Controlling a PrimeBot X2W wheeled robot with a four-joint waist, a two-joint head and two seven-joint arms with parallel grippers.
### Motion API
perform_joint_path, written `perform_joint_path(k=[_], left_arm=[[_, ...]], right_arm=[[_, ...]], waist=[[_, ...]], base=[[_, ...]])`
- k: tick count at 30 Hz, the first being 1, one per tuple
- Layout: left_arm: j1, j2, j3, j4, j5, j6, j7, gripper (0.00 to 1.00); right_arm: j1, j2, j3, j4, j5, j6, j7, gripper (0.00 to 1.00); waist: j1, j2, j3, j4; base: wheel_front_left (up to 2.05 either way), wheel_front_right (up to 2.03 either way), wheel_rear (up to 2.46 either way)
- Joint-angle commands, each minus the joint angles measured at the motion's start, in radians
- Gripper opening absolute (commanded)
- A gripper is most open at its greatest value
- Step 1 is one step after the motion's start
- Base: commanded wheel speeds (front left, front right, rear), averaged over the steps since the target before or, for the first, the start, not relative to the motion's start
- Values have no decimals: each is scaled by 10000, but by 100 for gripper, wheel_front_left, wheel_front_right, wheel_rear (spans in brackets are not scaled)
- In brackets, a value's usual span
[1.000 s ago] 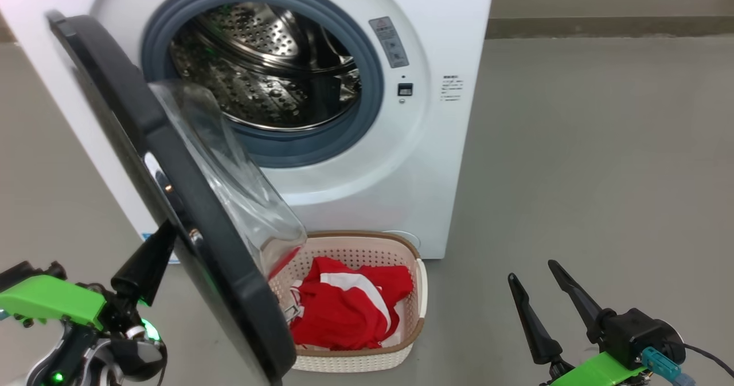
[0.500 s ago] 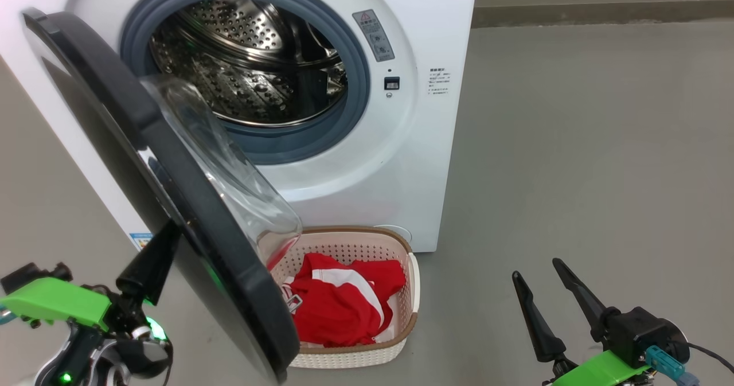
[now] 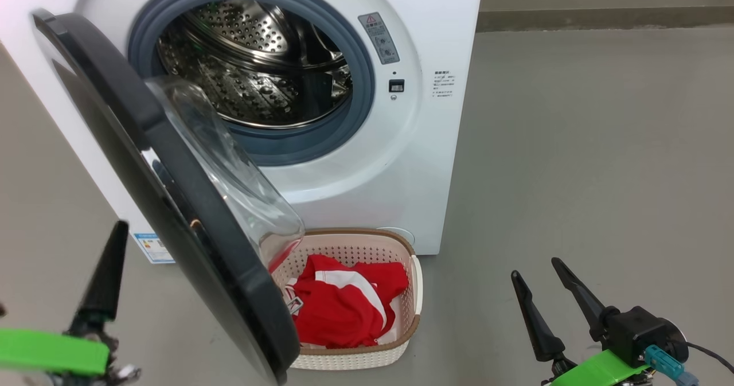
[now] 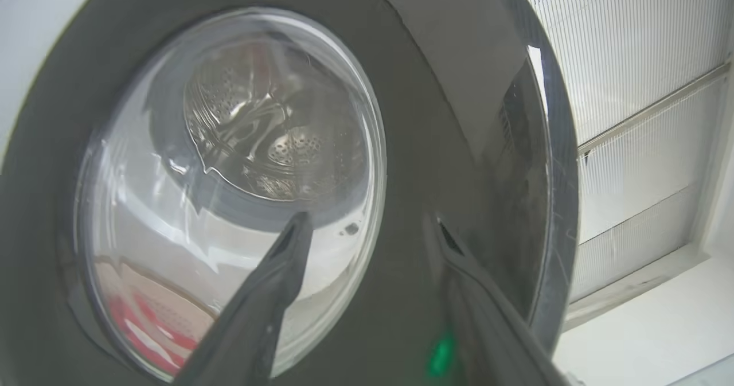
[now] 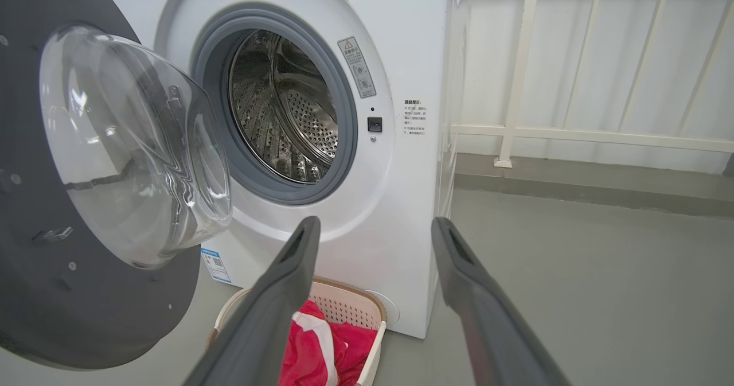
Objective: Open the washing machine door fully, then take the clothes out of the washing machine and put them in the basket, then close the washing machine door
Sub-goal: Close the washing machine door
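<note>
The washing machine [image 3: 413,162] stands with its drum [image 3: 258,70] showing bare steel. The washing machine door [image 3: 172,202] hangs about half open, its glass bowl over the basket [image 3: 410,323]. Red and white clothes [image 3: 338,311] lie in the basket. My left gripper [image 4: 370,219] is open, facing the door's outer side [image 4: 436,116], and one of its fingers [image 3: 106,277] stands left of the rim, apart from it. My right gripper [image 3: 534,268] is open and empty at the lower right, and from the right wrist it [image 5: 374,220] points at the machine front above the basket [image 5: 373,340].
Grey floor [image 3: 602,145] spreads to the right of the machine. A white railing [image 5: 573,133] and a low kerb run behind it. The basket sits tight against the machine's front, partly under the door.
My left gripper has opened and drawn back left from the door's outer face. The head camera shifted a little. The door, the basket and the right gripper stay as they were.
</note>
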Motion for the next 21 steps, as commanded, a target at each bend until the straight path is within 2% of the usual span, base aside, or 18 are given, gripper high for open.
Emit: perform_joint_path(k=[1,5,8,11,16,21], left_arm=[[220,518,131,-419,1417,-271,-1020,100],[789,896,-513,-636,3521,-366,-2786,100],[1057,991,-1045,-844,4164,-379,-3943,100],[1360,1379,-1529,-871,5046,-381,-4875,100],[1640,1494,-1673,-555,6968,-383,-5322,100],[1702,1117,-1342,-670,8659,-373,-5342,100]], right_arm=[[-455,-40,175,-235,36,48,-63,100],[-467,-21,157,-252,40,48,-63,100],[-463,-7,134,-258,41,48,-63,100],[-466,18,130,-271,46,48,-63,100],[-468,65,124,-299,50,48,-63,100],[-475,74,99,-315,54,48,-63,100]], waist=[[-1,0,-3,-21],[-1,0,-20,-46],[-1,0,-27,-34],[-1,0,-16,-34],[-1,0,28,-44],[-1,0,91,-64]], base=[[0,0,0],[0,0,0],[0,0,0],[0,0,0],[0,0,0],[0,0,0]])
